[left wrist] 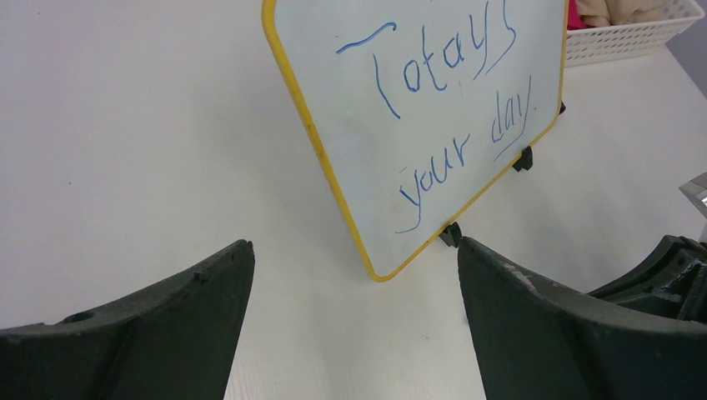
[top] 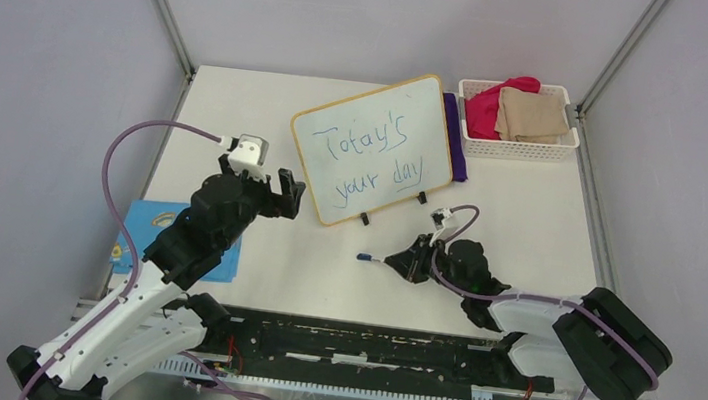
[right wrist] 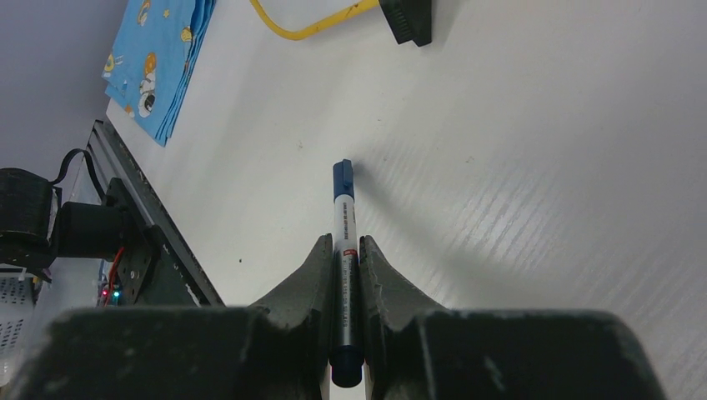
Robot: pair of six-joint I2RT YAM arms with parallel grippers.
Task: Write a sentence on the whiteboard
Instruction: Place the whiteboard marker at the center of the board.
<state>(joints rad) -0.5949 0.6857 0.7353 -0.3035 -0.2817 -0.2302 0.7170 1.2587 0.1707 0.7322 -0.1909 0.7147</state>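
Plainly, right wrist: right hand (right wrist: 344, 243) pinches marker (right wrist: 343, 208) | overhead: sentence (top: 367, 156) on whiteboard (top: 423, 104)

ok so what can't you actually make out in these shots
- Purple item: top view, mostly hidden behind the whiteboard.
- Blue booklet: top view, partly covered by the left arm; right wrist view, cut off by the top edge.
- Marker: right wrist view, label print too small; top view, its rear is hidden by the fingers of the right gripper.
- Basket: top view, its bottom is hidden under the red cloth and tan cloth.
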